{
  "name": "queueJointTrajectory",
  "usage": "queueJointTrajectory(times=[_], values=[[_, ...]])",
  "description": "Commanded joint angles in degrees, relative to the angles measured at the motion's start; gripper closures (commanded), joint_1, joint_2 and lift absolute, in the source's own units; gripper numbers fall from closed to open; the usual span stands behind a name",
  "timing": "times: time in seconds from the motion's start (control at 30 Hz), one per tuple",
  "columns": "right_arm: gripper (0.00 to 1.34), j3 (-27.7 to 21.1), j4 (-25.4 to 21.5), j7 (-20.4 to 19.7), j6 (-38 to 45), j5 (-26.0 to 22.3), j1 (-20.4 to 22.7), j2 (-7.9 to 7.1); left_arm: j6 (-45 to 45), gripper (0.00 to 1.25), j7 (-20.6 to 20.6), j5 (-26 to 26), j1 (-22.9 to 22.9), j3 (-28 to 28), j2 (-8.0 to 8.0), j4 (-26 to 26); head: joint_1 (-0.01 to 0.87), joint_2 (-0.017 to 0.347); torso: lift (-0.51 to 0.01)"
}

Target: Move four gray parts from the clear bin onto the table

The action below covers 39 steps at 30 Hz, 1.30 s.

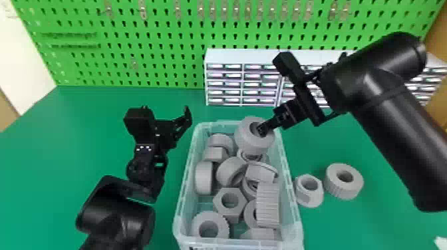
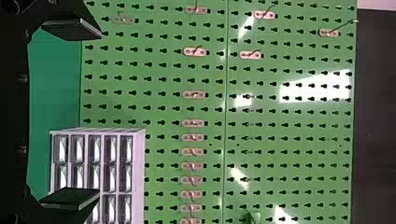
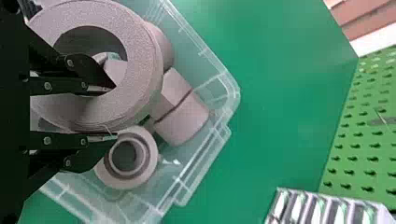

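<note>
The left gripper (image 1: 181, 125) is being held spread wide, left of the clear bin (image 1: 184, 199). At the bin's far end, a gray ring (image 1: 246, 143) is being pinched across its wall by the right gripper (image 1: 262, 129), one finger inside the hole.

Head and closer right wrist views look into the clear bin (image 1: 185, 189)

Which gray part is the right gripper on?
The thick round ring at the far end of the clear bin: the right gripper straddles its wall, one finger in the hole, one outside. No other gray part is between its fingers.
</note>
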Motion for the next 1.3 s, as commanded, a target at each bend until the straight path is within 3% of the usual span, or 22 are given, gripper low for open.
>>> queueJointTrajectory(times=[0.0, 0.53, 1.27], values=[[0.99, -3.3, -1.2, 0.0, 0.5, 2.3, 0.6, 0.05, 0.0, 0.1, 0.0, 0.0, 0.0, 0.0, -0.03, 0.0, 0.693, 0.072, -0.052], [1.0, -14.2, -2.1, -0.1, -0.5, 7.4, 4.0, 0.93, 0.4, 0.1, 0.0, 0.0, 0.2, -0.1, -0.55, 0.0, 0.693, 0.072, -0.052], [1.0, -23.9, -3.6, -0.1, -0.2, 14.9, 8.6, 0.85, 0.4, 0.1, 0.0, 0.6, 1.2, 0.7, -1.35, 0.0, 0.693, 0.072, -0.052]])
